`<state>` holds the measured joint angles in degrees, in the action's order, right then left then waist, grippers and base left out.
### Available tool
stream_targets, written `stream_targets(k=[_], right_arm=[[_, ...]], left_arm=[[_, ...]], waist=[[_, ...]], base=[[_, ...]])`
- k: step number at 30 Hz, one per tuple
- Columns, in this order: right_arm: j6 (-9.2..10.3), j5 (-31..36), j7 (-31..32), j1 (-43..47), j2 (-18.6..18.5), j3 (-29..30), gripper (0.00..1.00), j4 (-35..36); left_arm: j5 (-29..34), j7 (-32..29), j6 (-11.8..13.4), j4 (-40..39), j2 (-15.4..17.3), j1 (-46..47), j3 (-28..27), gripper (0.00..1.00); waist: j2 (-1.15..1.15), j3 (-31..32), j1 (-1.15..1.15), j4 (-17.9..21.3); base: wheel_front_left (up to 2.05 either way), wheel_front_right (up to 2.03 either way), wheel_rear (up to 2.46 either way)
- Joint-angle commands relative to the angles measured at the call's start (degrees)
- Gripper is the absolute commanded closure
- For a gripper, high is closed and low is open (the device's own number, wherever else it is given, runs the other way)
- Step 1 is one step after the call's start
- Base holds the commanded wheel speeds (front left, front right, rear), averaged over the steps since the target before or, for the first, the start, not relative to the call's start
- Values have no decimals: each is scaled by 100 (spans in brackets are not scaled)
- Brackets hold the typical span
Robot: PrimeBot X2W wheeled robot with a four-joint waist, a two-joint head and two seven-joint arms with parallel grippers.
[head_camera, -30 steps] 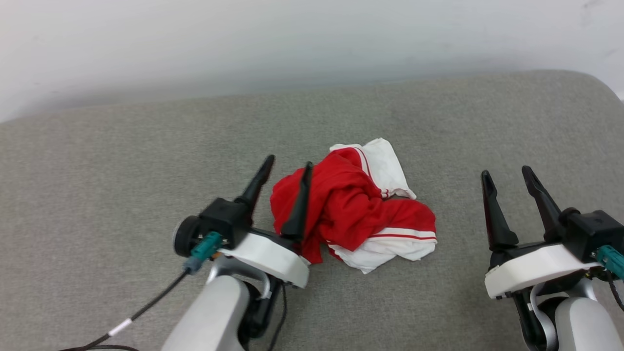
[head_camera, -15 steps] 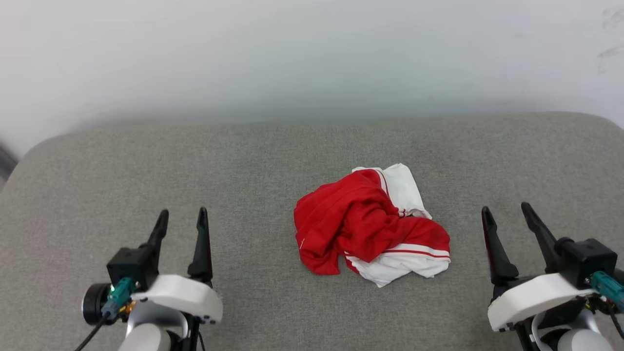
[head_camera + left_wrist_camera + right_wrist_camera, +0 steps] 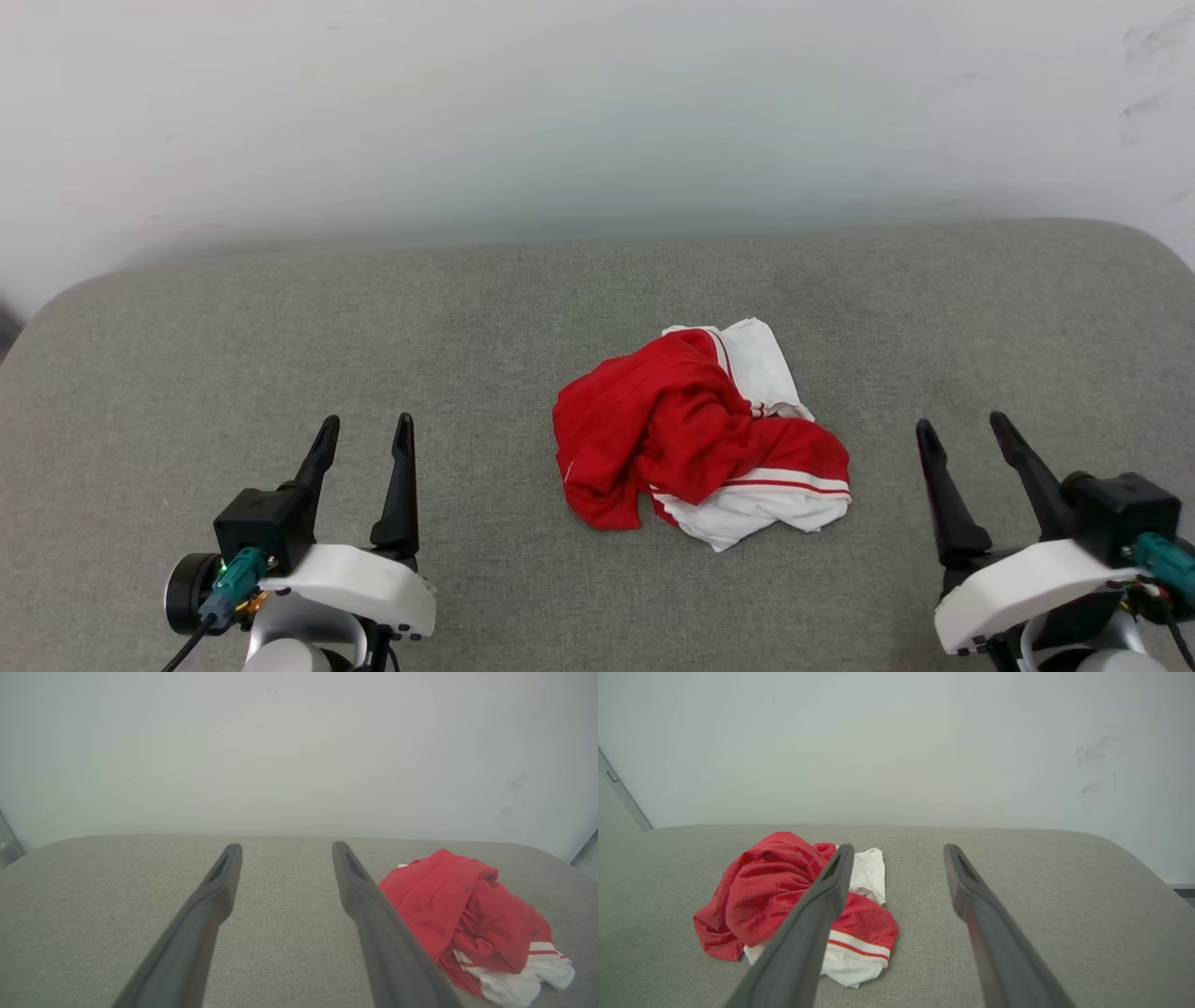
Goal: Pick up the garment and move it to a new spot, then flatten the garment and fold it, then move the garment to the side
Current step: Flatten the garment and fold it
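Nearest you, the left gripper [image 3: 366,422] sits low at the left, its fingers spread apart with nothing between them. That is the change. The picture from a second ago has it up against the left edge of the garment [image 3: 672,439] with one finger lying across the red cloth, and now it is pulled back and well apart from it. The right gripper [image 3: 962,423] matches it at the lower right, also spread and empty, and it holds much the same pose as before (the head camera has tipped meanwhile, so don't read the whole scene's shift as the shirt moving). Between the two and a little farther out, the garment lies on the grey cushion [image 3: 280,327], just right of centre. It is a crumpled heap of red bunched on top, with a white striped sleeve end poking out at the front right and another at the back. Its lump looks the same shape as a second ago. Beyond it the cushion runs bare to its rounded far edge, then the pale wall [image 3: 560,112]. Your reading should be that the arm has let go and backed off, so the relocating looks finished. Flattening has not started, and both arms are free to go in for the sleeves or the hem.
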<state>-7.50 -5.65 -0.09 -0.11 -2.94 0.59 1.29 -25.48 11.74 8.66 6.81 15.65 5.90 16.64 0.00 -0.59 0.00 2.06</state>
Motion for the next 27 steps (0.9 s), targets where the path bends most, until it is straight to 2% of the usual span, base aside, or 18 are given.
stream_targets(k=[1,4,6,7,13,17,20,23,27], right_arm=[[2,-298,113,1,6,115,0,-79],[2,-562,437,-97,8,378,0,-168],[2,-661,872,-171,-111,613,0,-291],[2,-661,872,-171,-111,613,0,-291],[2,-1206,2645,-677,-549,820,0,-572],[2,-1573,3847,-953,-838,446,0,-612],[2,-1795,4508,-1102,-1013,56,0,-591],[2,-1908,4774,-1235,-1106,-243,0,-667],[2,-2004,4799,-1383,-1135,-527,0,-1052]], left_arm=[[8,-5,26,-54,23,18,23,0],[69,18,49,-137,47,154,33,0],[75,60,69,-201,14,217,17,0],[75,60,69,-201,14,217,17,0],[149,141,66,-331,-87,492,66,0],[177,206,36,-351,-186,634,132,0],[201,231,8,-301,-276,729,198,0],[212,259,-46,-235,-327,837,234,0],[230,298,-87,-145,-398,957,244,0]], waist=[[0,-53,0,-16],[0,-187,0,-76],[0,-279,0,-156],[0,-279,0,-156],[0,-707,0,-423],[0,-941,0,-595],[0,-1103,0,-721],[0,-1256,0,-823],[0,-1401,0,-909]], base=[[0,0,0],[0,0,0],[0,0,0],[0,0,0],[0,0,0],[0,0,0],[0,0,0],[0,0,0],[0,0,0]])
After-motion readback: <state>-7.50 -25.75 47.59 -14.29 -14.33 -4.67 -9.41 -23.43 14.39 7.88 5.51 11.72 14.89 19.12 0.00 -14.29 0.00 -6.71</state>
